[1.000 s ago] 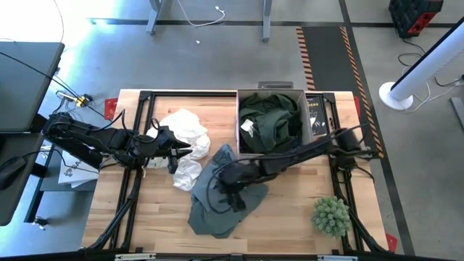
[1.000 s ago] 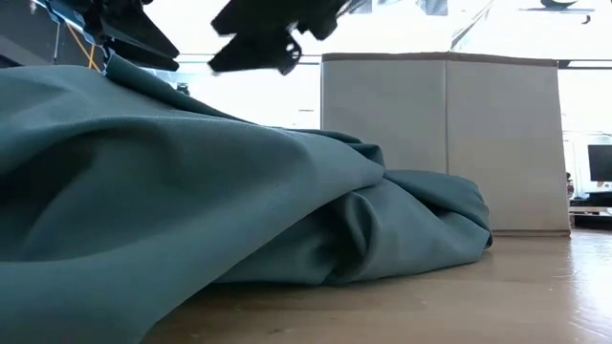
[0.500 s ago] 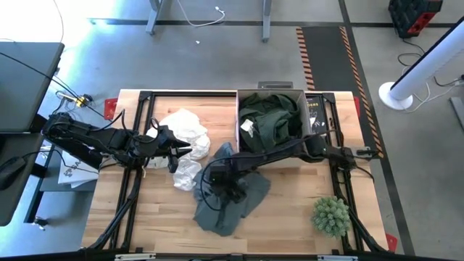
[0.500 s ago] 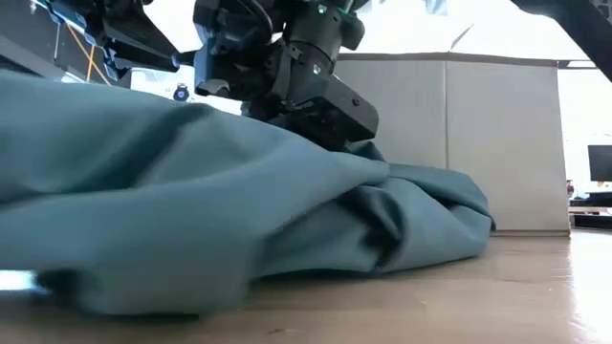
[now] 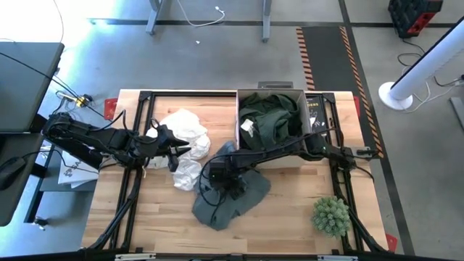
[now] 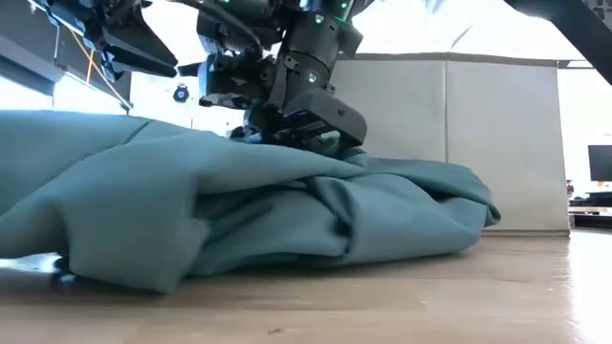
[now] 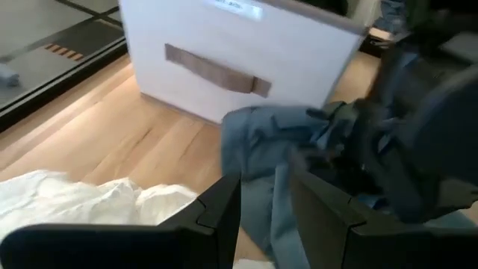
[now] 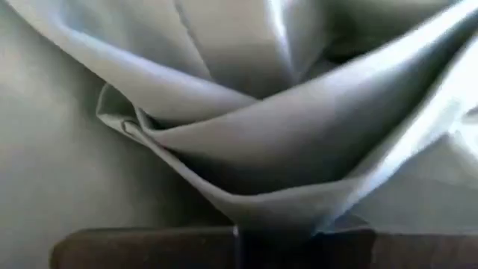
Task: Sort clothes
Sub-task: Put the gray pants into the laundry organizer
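Observation:
A grey-green garment lies crumpled on the wooden table in front of a box. My right gripper points steeply down into its left part, shut on the cloth. A white garment lies in a heap to the left. My left gripper hovers at the heap's near right edge, open, with nothing between its fingers. A dark green garment fills the box. My right gripper pinches a raised fold of the grey-green garment between its two fingers, coming from above and pointing steeply down. Several creases run together at the pinch. The garment still rests on the table all round the hold.
The box stands at the far middle of the table, a black book against its right side. A green plant ball sits near the front right corner. Bare wood shows along the near edge.
My right gripper has come down from above the grey-green garment onto it, tipping to point more steeply down and shifting a little toward the table's far side. The cloth has drawn together into folds beneath it, and its near end has pulled back from the front edge.

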Controlling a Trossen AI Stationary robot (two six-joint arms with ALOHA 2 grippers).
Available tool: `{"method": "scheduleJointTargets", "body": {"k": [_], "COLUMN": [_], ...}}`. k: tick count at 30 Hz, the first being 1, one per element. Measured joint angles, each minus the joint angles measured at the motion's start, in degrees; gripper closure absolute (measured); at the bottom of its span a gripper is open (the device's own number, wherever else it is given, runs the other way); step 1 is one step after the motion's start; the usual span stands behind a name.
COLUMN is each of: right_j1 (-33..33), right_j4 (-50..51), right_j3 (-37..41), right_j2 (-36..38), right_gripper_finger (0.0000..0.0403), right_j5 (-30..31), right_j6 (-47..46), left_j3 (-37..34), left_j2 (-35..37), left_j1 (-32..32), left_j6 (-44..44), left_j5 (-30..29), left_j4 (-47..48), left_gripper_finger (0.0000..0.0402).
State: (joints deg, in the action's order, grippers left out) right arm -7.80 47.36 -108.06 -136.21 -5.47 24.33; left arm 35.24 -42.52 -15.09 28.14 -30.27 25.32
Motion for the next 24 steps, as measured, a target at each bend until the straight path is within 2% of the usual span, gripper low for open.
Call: {"method": "scheduleJointTargets", "body": {"k": [5, 9, 13, 16, 20, 22, 24], "right_j1": [-3.2, -5.8, -7.7, -9.1, -10.1, -9.8, -8.9], "right_j4": [0.6, -4.5, -10.0, -16.9, -31.4, -38.8, -42.1], "right_j3": [0.8, 0.5, 0.5, 0.5, 0.2, 0.2, 0.2], "right_j2": [7.7, 19.1, 28.4, 35.6, 44.5, 48.0, 51.2], "right_gripper_finger": [0.0377, 0.0377, 0.0377, 0.0377, 0.0377, 0.0377, 0.0377], "right_j5": [8.6, 17.1, 31.7, 45.9, 63.2, 65.9, 65.1], "right_j6": [-4.7, -10.4, -10.1, -3.4, 12.2, 19.2, 22.5], "left_j3": [0.0, 0.0, 0.0, 0.0, 0.0, 0.0, 0.0], "left_j2": [0.3, 0.3, 0.3, 0.3, 0.3, 0.3, 0.3], "left_j1": [-0.1, -0.7, -2.3, -3.4, -4.5, -4.9, -5.0], "left_j6": [3.5, 7.3, 8.7, 8.8, 8.8, 8.8, 8.8], "left_j5": [-1.5, -2.0, -2.6, -3.5, -4.8, -5.3, -5.6], "left_j4": [5.4, 9.9, 11.3, 11.3, 11.4, 11.3, 11.3], "left_gripper_finger": [0.0289, 0.0289, 0.0289, 0.0289, 0.0289, 0.0289, 0.0289]}}
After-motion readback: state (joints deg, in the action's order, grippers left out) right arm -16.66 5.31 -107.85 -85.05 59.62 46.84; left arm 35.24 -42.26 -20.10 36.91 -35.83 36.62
